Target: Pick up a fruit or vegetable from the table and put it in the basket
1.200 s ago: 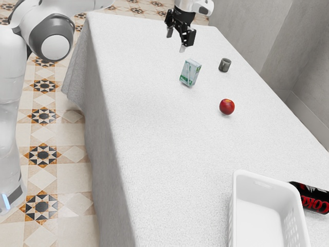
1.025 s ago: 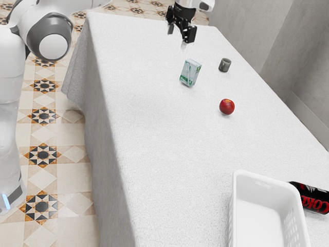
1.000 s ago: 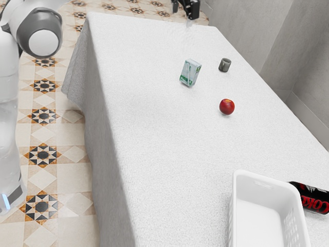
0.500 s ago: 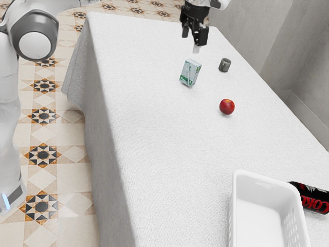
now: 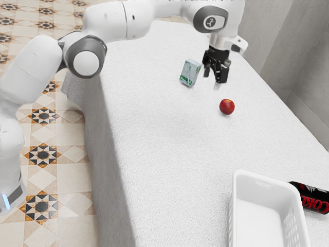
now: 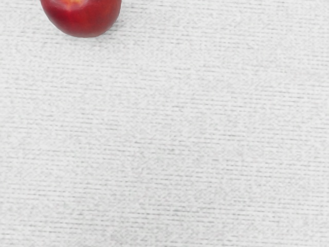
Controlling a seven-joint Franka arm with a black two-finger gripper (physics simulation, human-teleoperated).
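Free room / obst.

Free lane over table [image 5: 164,149] btwn apple [image 5: 226,106] & basket [image 5: 234,206]. Its walls block low entry; top open. Can [image 5: 313,199] just beside, obstr. that side. Carton [image 5: 190,72] near hand [image 5: 212,80], toward the exterior view's left.

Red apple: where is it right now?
The apple is on the tablecloth, in the exterior view's right half, between the carton and the basket, close to the gripper.

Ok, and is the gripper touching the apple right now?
Apart. In the exterior view, a strip of white tablecloth shows between the open gripper and the red apple.
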